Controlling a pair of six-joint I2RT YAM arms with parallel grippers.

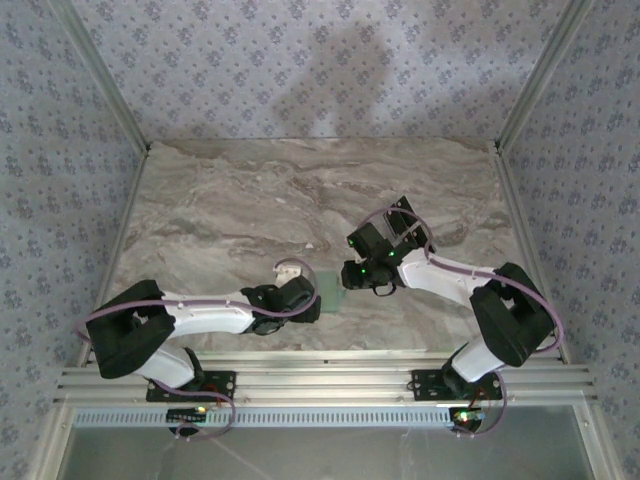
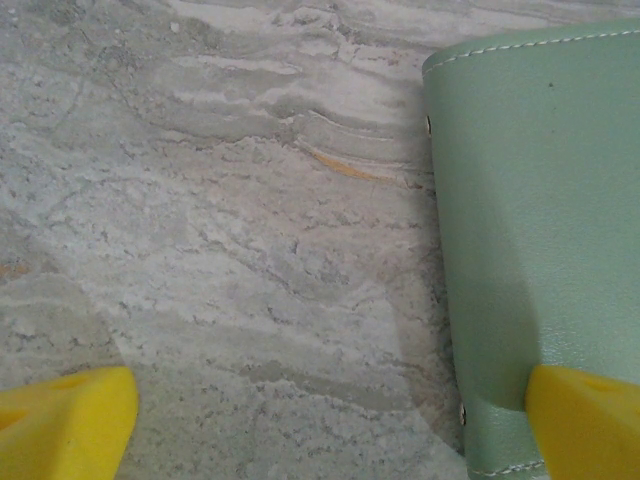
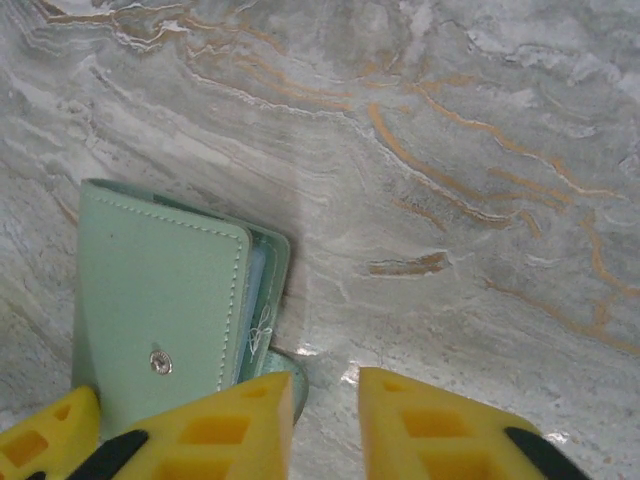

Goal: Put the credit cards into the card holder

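Note:
The pale green card holder (image 3: 160,290) lies closed on the marble table, its snap stud facing up and its round tab poking out at the near corner. My right gripper (image 3: 325,430) hovers just beside that corner, open by a narrow gap with bare table between the fingers. Its left finger (image 3: 215,430) overlaps the tab. My left gripper (image 2: 325,425) is wide open over bare marble, and its right fingertip (image 2: 585,420) sits over the card holder (image 2: 540,220). From above, the card holder (image 1: 328,288) shows between the left gripper (image 1: 303,298) and the right gripper (image 1: 368,278). The credit cards lie on the table beyond the right gripper, partly hidden by its arm.
The marble table (image 1: 250,200) stretches back to patterned walls on three sides. An aluminium rail (image 1: 320,385) carrying both arm bases runs along the near edge.

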